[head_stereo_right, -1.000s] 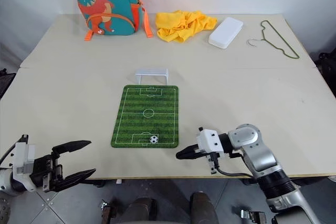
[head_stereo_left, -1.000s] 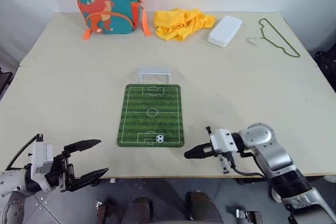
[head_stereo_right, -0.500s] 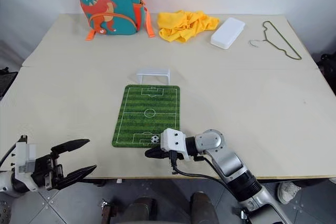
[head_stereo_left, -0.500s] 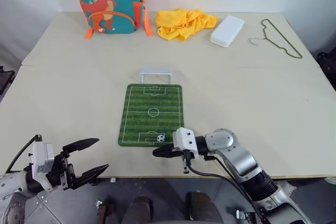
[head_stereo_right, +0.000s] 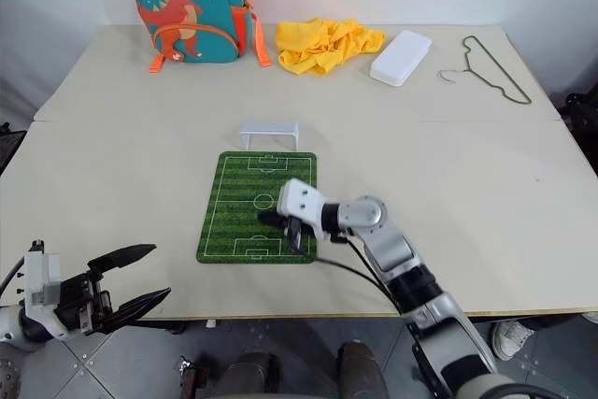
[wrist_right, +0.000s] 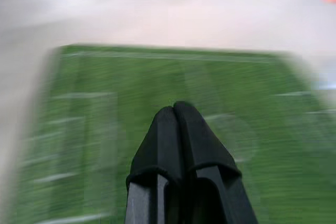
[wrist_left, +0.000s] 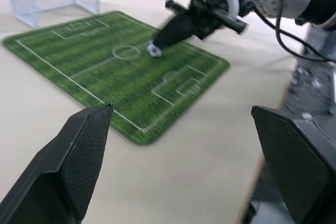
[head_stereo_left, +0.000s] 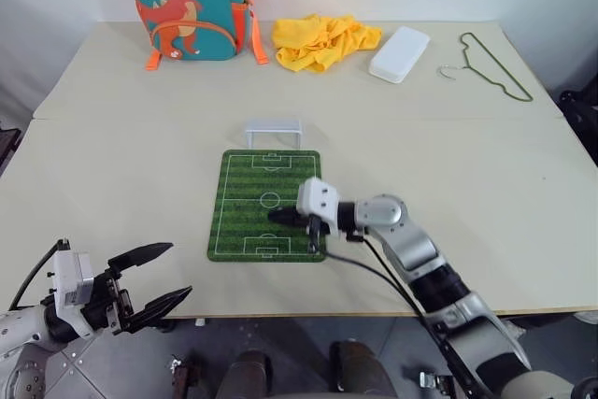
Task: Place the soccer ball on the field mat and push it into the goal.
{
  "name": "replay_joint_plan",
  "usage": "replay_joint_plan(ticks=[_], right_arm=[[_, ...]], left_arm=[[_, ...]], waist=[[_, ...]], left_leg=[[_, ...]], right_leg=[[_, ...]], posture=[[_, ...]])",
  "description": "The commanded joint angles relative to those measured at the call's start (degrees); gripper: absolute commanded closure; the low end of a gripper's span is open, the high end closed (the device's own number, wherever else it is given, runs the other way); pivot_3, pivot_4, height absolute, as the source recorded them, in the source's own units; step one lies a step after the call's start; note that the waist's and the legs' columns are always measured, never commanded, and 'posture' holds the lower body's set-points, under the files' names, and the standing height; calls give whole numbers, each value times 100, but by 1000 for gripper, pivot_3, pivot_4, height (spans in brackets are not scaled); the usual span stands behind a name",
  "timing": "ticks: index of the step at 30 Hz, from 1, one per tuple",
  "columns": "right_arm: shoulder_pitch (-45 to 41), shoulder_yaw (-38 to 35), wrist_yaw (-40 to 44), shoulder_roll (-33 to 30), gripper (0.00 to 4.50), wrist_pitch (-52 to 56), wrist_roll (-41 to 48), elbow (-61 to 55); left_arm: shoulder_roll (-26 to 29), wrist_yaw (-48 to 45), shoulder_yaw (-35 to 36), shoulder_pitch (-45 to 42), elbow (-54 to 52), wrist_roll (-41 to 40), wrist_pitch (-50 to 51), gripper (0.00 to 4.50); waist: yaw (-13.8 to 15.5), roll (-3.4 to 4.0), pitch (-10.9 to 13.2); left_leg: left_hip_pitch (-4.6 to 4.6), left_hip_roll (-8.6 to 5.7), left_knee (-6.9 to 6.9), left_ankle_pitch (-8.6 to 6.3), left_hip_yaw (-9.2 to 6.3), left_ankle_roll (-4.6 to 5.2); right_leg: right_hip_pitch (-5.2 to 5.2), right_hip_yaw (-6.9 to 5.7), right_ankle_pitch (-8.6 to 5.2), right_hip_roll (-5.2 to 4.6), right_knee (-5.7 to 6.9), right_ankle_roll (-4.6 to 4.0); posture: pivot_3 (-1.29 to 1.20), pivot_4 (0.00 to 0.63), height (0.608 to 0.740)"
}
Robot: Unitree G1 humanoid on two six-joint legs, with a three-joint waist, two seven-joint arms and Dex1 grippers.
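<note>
Ball [wrist_left: 153,50] mid-pitch on field mat [head_stereo_left: 245,222], right gripper [wrist_left: 160,36] w/ fingers pressed together touching it from behind as a pusher; we judge it's lined up w/ goal [head_stereo_left: 273,131]. Left gripper [head_stereo_left: 157,279] spread wide, parked off table

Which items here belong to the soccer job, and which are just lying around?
Job: ball, mat, goal, right end effector shut at the ball.
Lying about: backpack, yellow cloth, white case, hanger.
</note>
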Motion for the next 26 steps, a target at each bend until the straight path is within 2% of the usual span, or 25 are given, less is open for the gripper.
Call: replay_joint_plan(ticks=[1, 4, 9, 14, 20, 26], right_arm=[[-50, -385, -359, 28, 4484, -648, -13, 185], [147, -574, -287, -101, 4484, -807, 141, 84], [840, -1130, 397, -479, 4484, -1054, 1068, -453], [1396, -1863, 1045, -1240, 4484, -948, 1802, -661], [1843, -2629, 1327, -2131, 4484, -881, 2030, -438], [2150, -2801, 1492, -2350, 4484, -875, 2071, -470]], left_arm=[[-209, 490, 124, -174, -139, -246, 115, 0], [-316, 752, 171, -299, -125, -260, 156, 0], [-383, 1136, 257, -511, 35, -40, -29, 0], [-310, 1529, 219, -650, 137, 345, -145, 0], [-309, 1792, 202, -698, 157, 560, -302, 0], [-208, 1674, 156, -653, 189, 720, -412, 0]], waist=[[4, -1, 0], [-2, -2, -1], [6, -2, -1], [28, -2, -1], [54, -2, -1], [40, -1, -1]], left_leg=[[0, 0, 0, 0, -1, 0], [-1, -4, 1, 0, -1, 1], [-1, -3, 5, 0, -1, 1], [-1, -2, 19, 0, 2, 1], [1, 1, 22, -1, 4, 3], [3, 3, 24, -2, 7, 4]], right_leg=[[0, -2, 0, 0, 2, 0], [1, -6, 0, -6, 3, 0], [4, -7, 0, -4, 3, 0], [10, -5, 0, -2, 3, 0], [17, -4, 0, 1, -1, 0], [21, -2, 0, 2, -4, 0]], posture=[[0, 150, 740], [0, 150, 740], [0, 150, 740], [0, 150, 740], [0, 150, 740], [0, 150, 740]])
